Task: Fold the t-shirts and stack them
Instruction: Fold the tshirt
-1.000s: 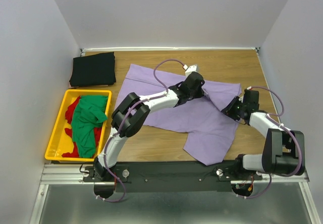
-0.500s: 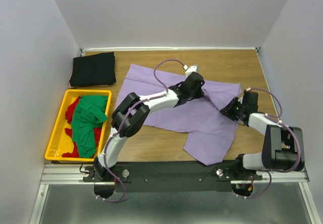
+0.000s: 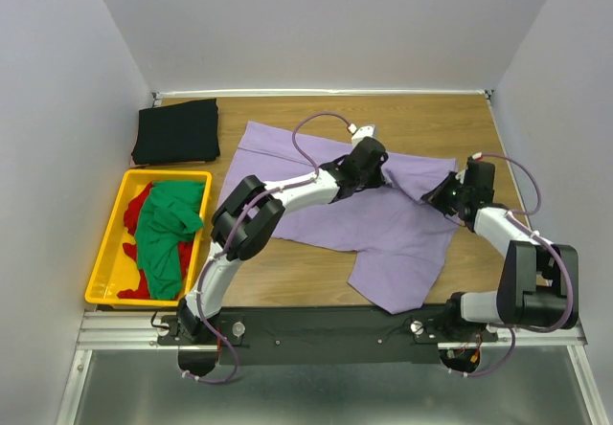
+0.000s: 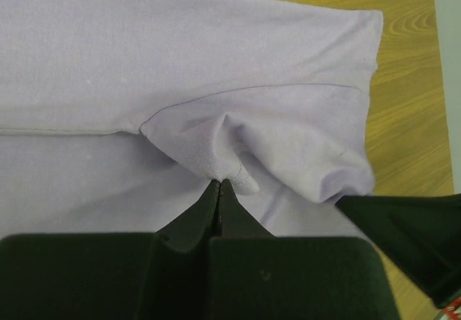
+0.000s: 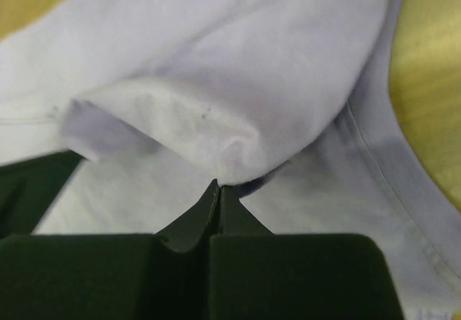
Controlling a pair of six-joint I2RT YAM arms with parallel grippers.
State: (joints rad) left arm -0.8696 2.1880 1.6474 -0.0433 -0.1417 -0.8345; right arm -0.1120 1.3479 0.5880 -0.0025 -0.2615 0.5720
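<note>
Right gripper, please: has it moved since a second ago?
Yes: the right gripper has shifted slightly toward the far edge of the table, and has closed on the lavender t-shirt.

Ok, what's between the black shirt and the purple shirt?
Nothing: just a strip of bare table separates the black shirt from the purple shirt, seen in the top view.

No text you can read in any of the three views, no labels, no brand marks, no numbers, no signs.
</note>
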